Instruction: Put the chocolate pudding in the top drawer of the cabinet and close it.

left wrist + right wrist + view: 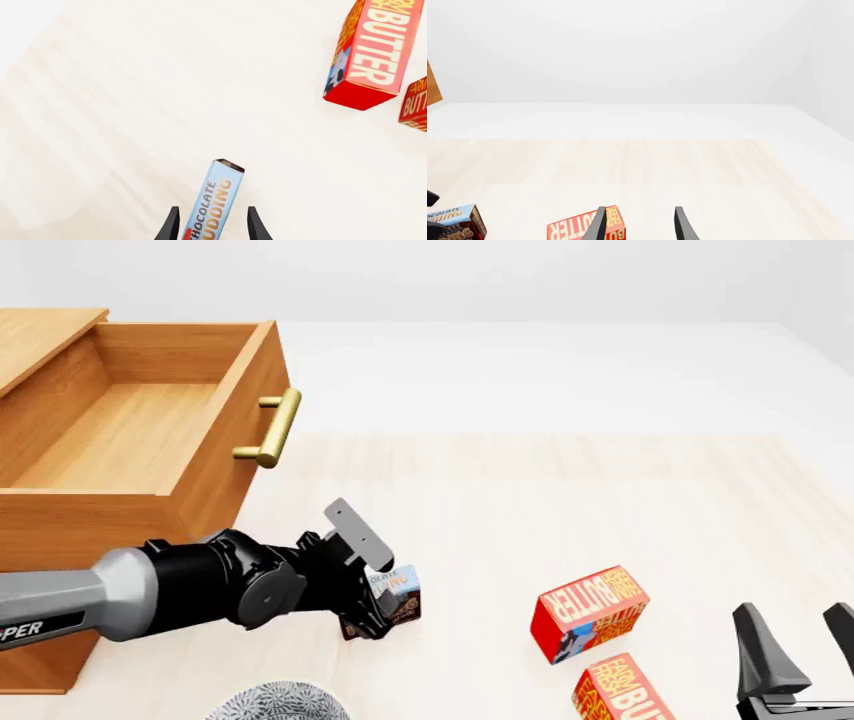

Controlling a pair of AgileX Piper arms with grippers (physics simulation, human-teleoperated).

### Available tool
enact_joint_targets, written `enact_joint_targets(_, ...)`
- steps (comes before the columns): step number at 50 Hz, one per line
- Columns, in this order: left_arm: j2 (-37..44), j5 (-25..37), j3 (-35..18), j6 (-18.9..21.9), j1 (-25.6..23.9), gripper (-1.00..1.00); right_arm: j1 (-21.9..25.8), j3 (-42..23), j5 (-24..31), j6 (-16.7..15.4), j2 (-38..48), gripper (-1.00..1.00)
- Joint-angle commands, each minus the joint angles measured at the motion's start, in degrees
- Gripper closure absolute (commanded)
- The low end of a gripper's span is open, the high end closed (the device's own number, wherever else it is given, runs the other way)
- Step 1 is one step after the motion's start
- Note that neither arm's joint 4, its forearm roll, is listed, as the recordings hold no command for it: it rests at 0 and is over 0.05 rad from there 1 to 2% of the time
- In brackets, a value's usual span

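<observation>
Right now the cabinet is standing at the left of the front view with the top drawer pulled out and showing its bare wooden floor, its brass handle sticking out toward the table.

Two red-orange boxes are lying to the right: the nearer-centre butter box is reading "BUTTER" in pale letters, and the second butter box beside it is carrying the same word, cut by the frame edge. My left arm's sleeve is showing part of the word "PIPER".

My left gripper is open around the chocolate pudding low over the table, in front of the open drawer and left of the butter boxes. My left wrist view is showing its light blue edge with "CHOCOLATE PUDDING" running between my two fingers; whether it is touching the table I cannot tell.

My right gripper is hanging at the lower right with its fingers spread and nothing between them; its wrist view is showing the far white wall.
</observation>
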Motion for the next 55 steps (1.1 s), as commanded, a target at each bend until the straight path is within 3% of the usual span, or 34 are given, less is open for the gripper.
enact_joint_targets(1, 1.16, -1.12, 0.57, -0.44, 0.08, -1.00, 0.00, 0.00, 0.00, -0.03, -0.01, -1.00)
enact_joint_targets(34, 4.93, -3.84, 1.02, -0.67, 2.23, -1.00, 0.01, 0.00, 0.00, -0.04, -0.02, -1.00)
enact_joint_targets(49, 5.96, -4.26, 1.80, -2.66, 0.15, -1.00, 0.04, -0.01, 0.18, -0.02, -0.19, -1.00)
enact_joint_targets(50, 5.64, -4.00, 1.93, -2.75, 0.25, 1.00, 0.04, -0.01, 0.18, -0.03, -0.19, -1.00)
enact_joint_targets(55, 2.81, -3.19, 2.90, -1.21, 0.83, 1.00, 0.04, 0.03, 0.12, -0.04, -0.17, -1.00)
